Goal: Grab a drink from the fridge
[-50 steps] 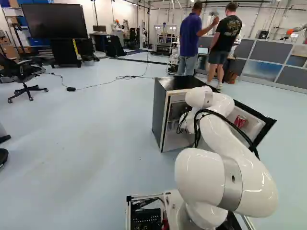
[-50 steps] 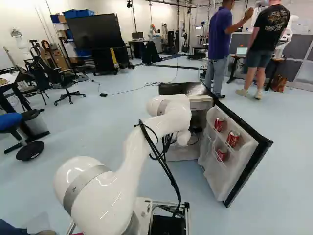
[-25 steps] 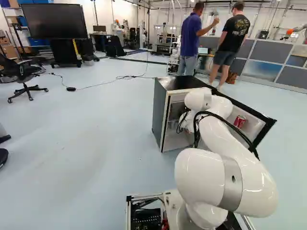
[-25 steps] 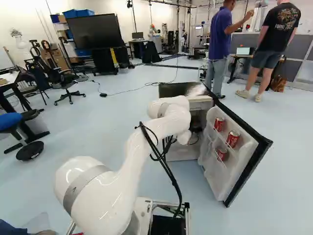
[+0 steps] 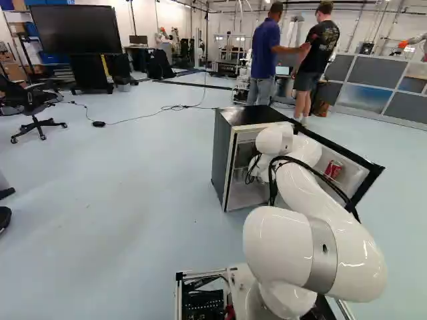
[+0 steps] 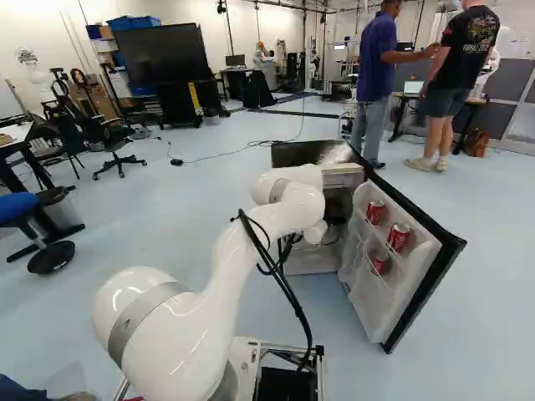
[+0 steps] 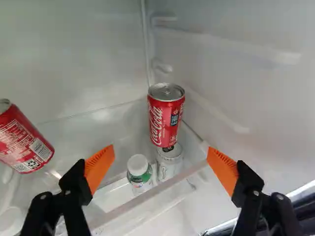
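The fridge (image 5: 224, 160) stands with its door (image 6: 401, 292) swung out. Inside it, the gripper (image 7: 161, 152) is open; arm and fridge hide its fingers from the base views. A red can (image 7: 166, 117) stands upright on a clear shelf, ahead of the gap between the orange pads. Beyond one finger is another red can (image 7: 23, 140). A white-capped bottle (image 7: 139, 172) and a silver can (image 7: 170, 162) show lower down, near the shelf's front edge. Nothing is between the fingers. The door racks carry red cans (image 6: 399, 237).
The fridge's inner walls (image 7: 236, 88) close in around the gripper, with moulded ribs on one side. The open door reaches out to the right of the arm. A black cable (image 5: 143, 115) lies on the floor left of the fridge. Office chairs (image 6: 109, 142) stand farther off.
My arm has lowered slightly at its far end, still reaching into the fridge. The base, fridge, door and door cans have not shifted.
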Robot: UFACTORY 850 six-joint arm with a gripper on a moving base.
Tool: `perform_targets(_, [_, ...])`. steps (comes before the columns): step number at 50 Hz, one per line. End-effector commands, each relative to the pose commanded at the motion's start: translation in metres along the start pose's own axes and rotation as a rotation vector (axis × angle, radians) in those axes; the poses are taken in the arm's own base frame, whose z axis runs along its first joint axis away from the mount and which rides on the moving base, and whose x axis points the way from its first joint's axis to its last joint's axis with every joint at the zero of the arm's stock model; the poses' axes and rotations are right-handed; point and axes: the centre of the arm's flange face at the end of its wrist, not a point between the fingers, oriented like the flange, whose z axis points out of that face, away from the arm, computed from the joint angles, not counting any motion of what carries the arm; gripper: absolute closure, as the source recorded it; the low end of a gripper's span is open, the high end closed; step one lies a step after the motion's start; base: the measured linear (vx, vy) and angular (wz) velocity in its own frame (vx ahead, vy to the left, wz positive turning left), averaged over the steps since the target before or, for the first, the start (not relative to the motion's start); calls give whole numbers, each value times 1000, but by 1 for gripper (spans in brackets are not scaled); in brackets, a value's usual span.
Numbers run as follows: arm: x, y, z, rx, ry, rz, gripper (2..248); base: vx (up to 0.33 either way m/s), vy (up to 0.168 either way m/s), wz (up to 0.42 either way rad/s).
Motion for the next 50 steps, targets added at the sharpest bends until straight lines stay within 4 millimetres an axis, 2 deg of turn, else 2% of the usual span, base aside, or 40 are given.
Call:
perform_targets(8, [0,-1,5,1,1,-2,3,0,0,0])
perform_targets(26, [18,-2,12,3,30,-5,3,0,0,0])
perform_targets(50, [17,-3,26,3,69,-8,3,0,0,0])
